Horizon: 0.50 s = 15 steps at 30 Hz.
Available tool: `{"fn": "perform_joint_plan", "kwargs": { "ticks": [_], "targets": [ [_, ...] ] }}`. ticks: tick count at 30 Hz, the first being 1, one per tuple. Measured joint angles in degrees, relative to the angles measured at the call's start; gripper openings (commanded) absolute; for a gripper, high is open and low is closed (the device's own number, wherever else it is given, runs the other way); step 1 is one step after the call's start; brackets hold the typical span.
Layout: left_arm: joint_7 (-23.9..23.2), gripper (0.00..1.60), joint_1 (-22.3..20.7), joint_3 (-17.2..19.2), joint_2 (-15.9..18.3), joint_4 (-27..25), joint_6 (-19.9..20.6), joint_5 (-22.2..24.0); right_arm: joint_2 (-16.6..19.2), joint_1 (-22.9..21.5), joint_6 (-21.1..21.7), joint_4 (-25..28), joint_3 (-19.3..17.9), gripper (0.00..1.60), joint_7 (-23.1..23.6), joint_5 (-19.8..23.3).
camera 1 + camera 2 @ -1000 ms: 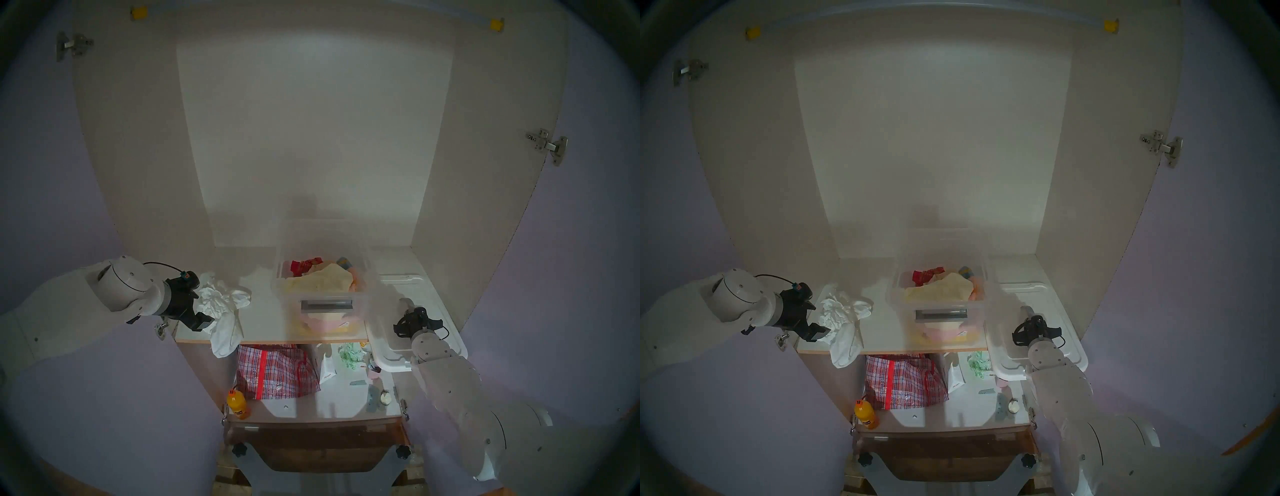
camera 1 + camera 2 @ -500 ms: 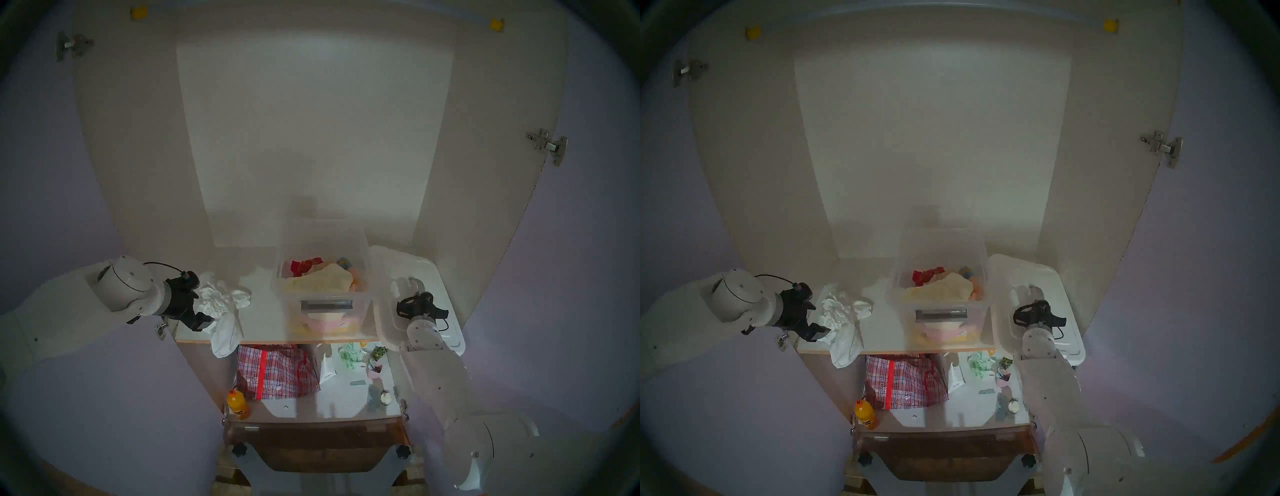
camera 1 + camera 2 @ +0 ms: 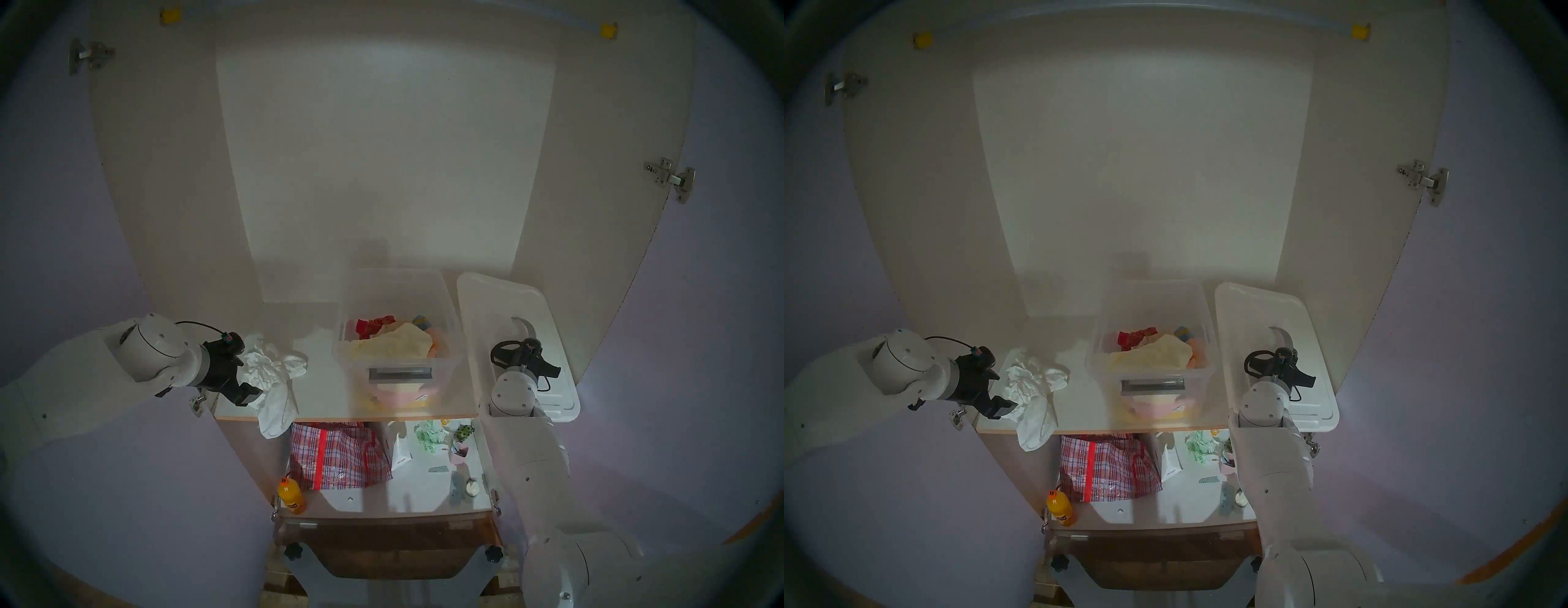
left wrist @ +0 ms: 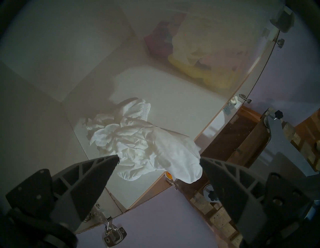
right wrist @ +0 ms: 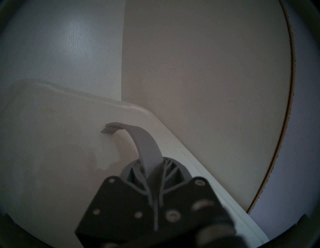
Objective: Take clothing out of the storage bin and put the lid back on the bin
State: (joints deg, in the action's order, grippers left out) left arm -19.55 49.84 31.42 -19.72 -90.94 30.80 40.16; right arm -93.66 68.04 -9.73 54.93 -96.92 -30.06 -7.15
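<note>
The white wrinkled clothing [image 3: 275, 373] [image 3: 1034, 390] [image 4: 147, 147] lies on the upper shelf's left end, one part hanging over the front edge. My left gripper [image 3: 244, 367] [image 4: 159, 159] hovers just above it, open, holding nothing. The clear storage bin [image 3: 441, 369] [image 3: 1197, 373] stands uncovered at mid shelf, with other cloths inside. To its right the white lid [image 3: 496, 301] [image 3: 1250, 310] [image 5: 52, 138] is lifted and tilted. My right gripper [image 3: 525, 339] [image 3: 1283, 347] [image 5: 152, 166] is shut on the lid's grey handle strip [image 5: 143, 138], which is pulled up into an arch.
A pale yellow cloth [image 3: 394, 344] tops the bin's contents. The cupboard's right wall [image 3: 551, 237] stands close beside the lid. On the lower shelf sit a red-checked bag [image 3: 339, 454], an orange bottle [image 3: 290, 496] and several small items [image 3: 458, 446].
The right gripper has closed fully on the handle strip and raised the lid off the shelf, up and towards the back. The left arm and the clothing have not moved.
</note>
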Motion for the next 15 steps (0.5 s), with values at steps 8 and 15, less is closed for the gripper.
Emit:
{"fn": "perform_joint_plan", "kwargs": {
  "ticks": [8,15],
  "targets": [
    [0.0,1.60,0.0,0.0,0.0,0.0,0.0,0.0,-1.8,1.2,0.9,5.9,-0.8,0.00,-0.9,1.6],
    [0.0,1.60,0.0,0.0,0.0,0.0,0.0,0.0,-3.0,2.8,3.8,11.9,-0.9,0.00,-1.1,3.0]
  ]
}}
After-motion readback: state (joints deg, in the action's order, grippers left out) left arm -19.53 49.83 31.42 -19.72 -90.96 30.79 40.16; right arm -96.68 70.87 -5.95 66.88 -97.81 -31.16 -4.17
